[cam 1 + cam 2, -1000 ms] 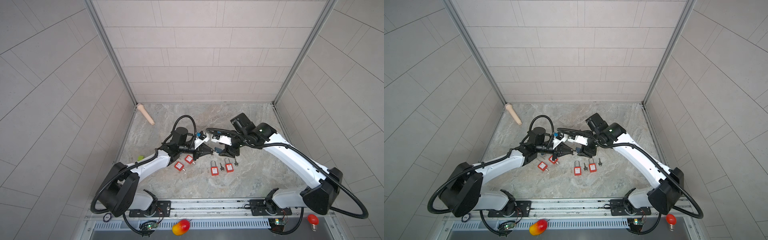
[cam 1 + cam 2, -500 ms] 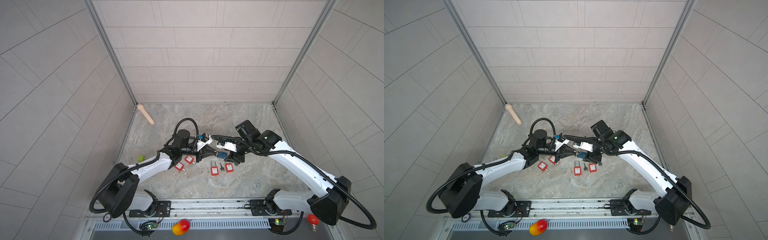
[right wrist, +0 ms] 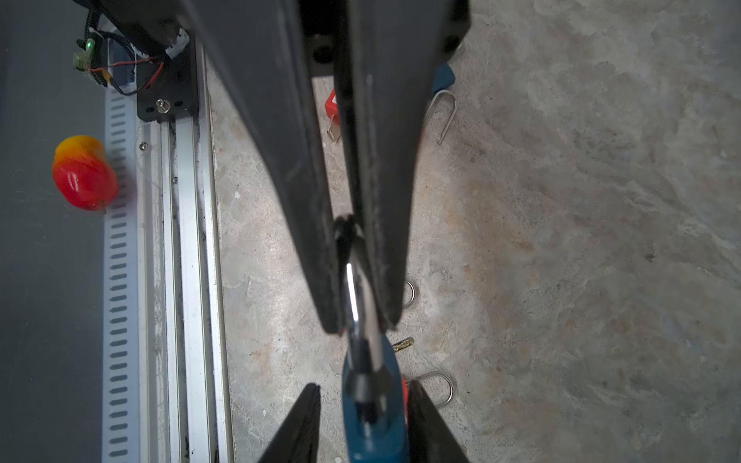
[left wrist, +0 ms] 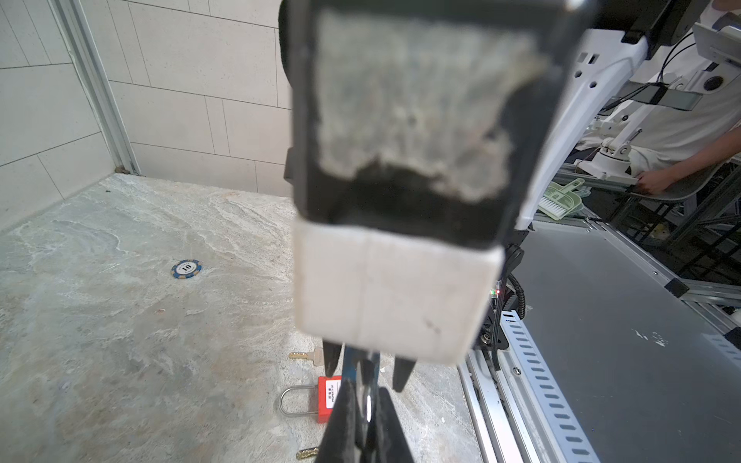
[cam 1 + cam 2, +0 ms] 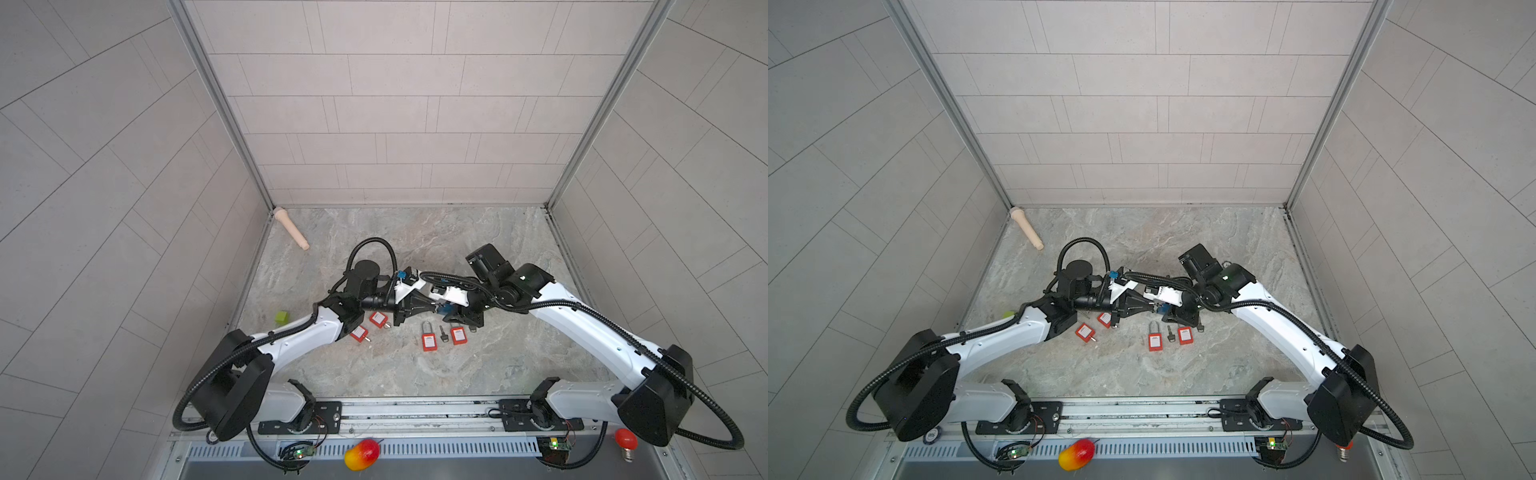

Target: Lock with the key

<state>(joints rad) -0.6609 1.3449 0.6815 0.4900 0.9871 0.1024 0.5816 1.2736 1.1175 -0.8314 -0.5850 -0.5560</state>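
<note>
1. Your left tool (image 4: 367,397) is pressed together on a thin shiny metal bar. The bar runs straight into the blue padlock (image 3: 373,437). It reads as the shackle, but that's not certain.
2. Your right tool (image 3: 363,385) is spread, one finger on each side of the blue padlock's body. The tabletop (image 5: 415,374) shows through the gap beside at least one finger, so no clamp is visible.
3. The blue padlock is up off the tabletop, mid-scene, where your two tools meet tip to tip. In both top views only a sliver of blue shows between them.
4. A small dark piece sits on the padlock's edge facing the right wrist camera. You can't tell what it is.
5. Flat on the tabletop, on the base side of the tools, lies the first red padlock (image 5: 429,338), its shackle pointing toward the tools. The second red padlock (image 5: 458,335) is near it, and a dark-headed key (image 5: 443,333) lies between the two.
6. A small key (image 5: 473,328) lies just beside the second red padlock, below your right tool.
7. The third red padlock (image 5: 378,318) and fourth red padlock (image 5: 359,333) lie close together by your left wrist.
8. The green cube (image 5: 281,318) is near the left wall and the beige peg (image 5: 291,228) is in the far left corner. Both are well apart from the tools.
</note>
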